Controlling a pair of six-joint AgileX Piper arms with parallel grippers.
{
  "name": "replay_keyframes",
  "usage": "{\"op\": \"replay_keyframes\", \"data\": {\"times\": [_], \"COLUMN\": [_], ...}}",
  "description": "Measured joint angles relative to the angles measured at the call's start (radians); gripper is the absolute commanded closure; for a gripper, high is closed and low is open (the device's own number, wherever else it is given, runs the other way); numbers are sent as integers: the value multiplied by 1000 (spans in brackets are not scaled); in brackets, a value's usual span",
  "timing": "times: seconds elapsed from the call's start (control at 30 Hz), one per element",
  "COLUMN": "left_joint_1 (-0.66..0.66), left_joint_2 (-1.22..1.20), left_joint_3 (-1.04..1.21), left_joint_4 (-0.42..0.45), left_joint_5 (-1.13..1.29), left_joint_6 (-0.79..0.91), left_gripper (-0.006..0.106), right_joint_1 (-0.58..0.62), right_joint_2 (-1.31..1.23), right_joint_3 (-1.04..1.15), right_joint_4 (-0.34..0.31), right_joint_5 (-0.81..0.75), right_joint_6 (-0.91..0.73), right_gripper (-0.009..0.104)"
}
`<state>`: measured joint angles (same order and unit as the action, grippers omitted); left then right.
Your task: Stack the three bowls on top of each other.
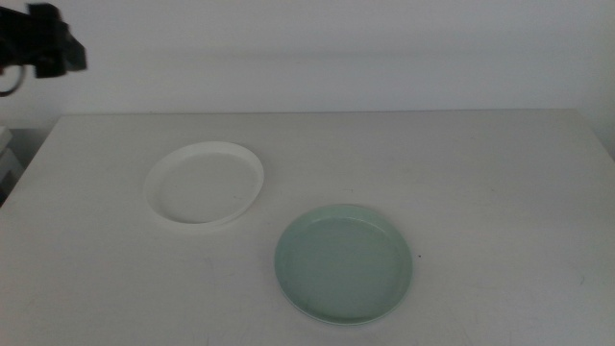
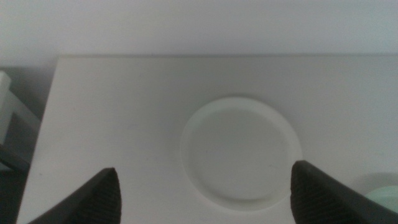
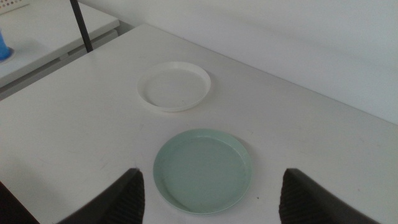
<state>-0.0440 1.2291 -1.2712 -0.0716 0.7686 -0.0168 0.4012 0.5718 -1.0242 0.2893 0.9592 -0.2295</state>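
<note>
White bowl (image 1: 205, 183) and mint bowl (image 1: 344, 262) sit upright, apart.

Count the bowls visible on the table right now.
2. The white bowl sits left of centre, farther back; the mint green bowl lies apart from it, nearer the front. No grey bowl shows in any view; it may be out of frame.

White bowl (image 1: 206, 183): shallow, round, upright, empty. Mint green bowl (image 1: 344, 262): same shape, upright, empty, just beside the white one, nearer cam, not touching.
</note>
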Motion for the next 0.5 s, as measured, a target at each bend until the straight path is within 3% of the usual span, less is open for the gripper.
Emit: {"op": "replay_keyframes", "data": {"times": [0.37, 0.5], "left_joint_1": [0, 16], "left_joint_2": [233, 336], "left_joint_3": [-16, -115], "left_joint_4": [-6, -27], "left_joint_5": [2, 71], "left_joint_6": [-13, 17], "left_gripper": [-4, -4], "right_joint_1": [0, 0], "right_joint_2": [0, 0], "right_joint_3": [0, 0], "right_joint_4": [0, 0], "right_joint_5": [0, 0], "right_joint_6": [0, 0], "right_gripper": [40, 40]}}
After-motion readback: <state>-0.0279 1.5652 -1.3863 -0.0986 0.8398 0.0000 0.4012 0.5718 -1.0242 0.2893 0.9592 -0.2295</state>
